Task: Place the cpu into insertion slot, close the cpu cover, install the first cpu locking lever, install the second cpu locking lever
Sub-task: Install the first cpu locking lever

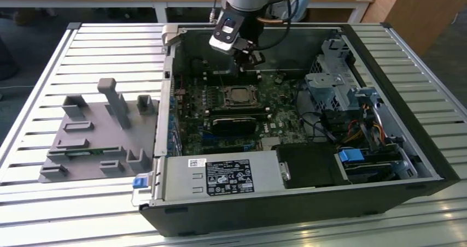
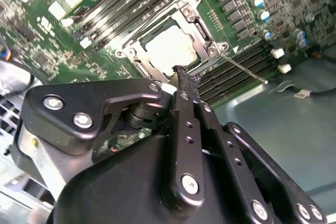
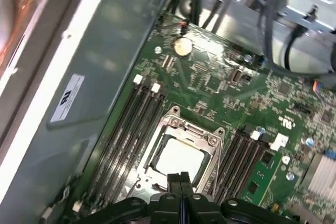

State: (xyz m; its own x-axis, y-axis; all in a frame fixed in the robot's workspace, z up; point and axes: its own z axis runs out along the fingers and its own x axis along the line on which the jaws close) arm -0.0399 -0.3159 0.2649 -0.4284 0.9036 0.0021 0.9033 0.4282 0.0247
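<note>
A slatted metal table (image 1: 73, 50) carries an open computer case (image 1: 292, 211), with wooden furniture (image 1: 412, 6) standing behind it at the upper edge of the exterior view. On the exterior view's left, a grey plastic fixture (image 1: 95, 143) lies on the slats beside the case. A labelled power supply (image 1: 219, 177) fills the case's lower centre.

The gripper (image 1: 246, 54) hangs at the upper centre of the exterior view, just inside the case's far wall and near the insertion slot (image 1: 239, 95) on the green motherboard (image 3: 220, 87). In both wrist views its fingers (image 3: 185, 178) are pressed together with only a thin line between them — nothing is held.

The cpu (image 3: 178, 157) sits in the slot, its pale top showing through the window of the cpu cover (image 3: 191, 132), which lies flat around it. In the second wrist view a thin metal lever (image 2: 244, 68) runs out from a corner of the socket — whether it is latched is not clear.
</note>
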